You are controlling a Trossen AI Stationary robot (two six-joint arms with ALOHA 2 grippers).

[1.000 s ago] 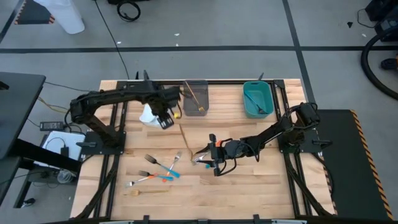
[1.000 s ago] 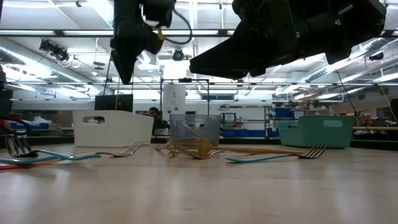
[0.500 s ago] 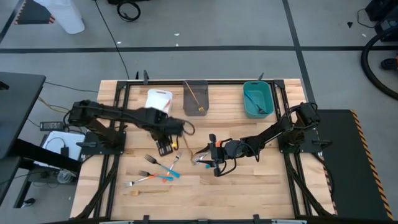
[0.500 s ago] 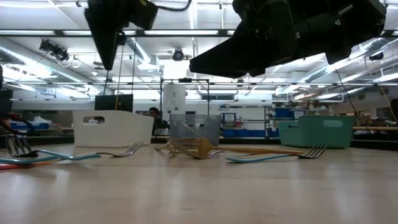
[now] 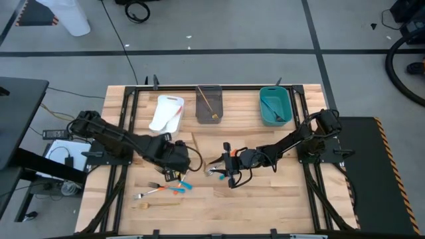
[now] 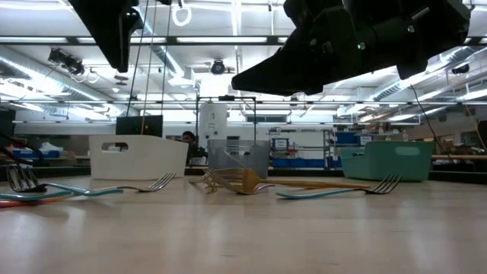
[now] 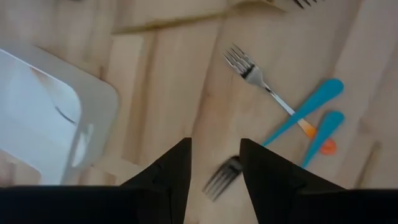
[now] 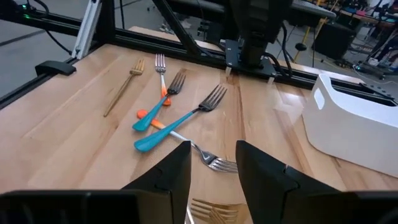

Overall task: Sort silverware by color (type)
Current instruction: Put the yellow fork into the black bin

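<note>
The slatted wooden table [image 5: 265, 199] carries a white bin [image 5: 166, 113], a grey bin [image 5: 208, 103] and a teal bin [image 5: 275, 105] along its far edge. The left gripper [image 5: 174, 164], fingers parted and empty, hangs over the forks [image 5: 166, 186] scattered front-left: slim, blue and orange handles, mostly lying diagonally. The right gripper [image 5: 222, 167] sits at mid-table, part open.

Blue, orange and gold forks [image 5: 163, 189] flat, loosely crossed on wood.
</note>
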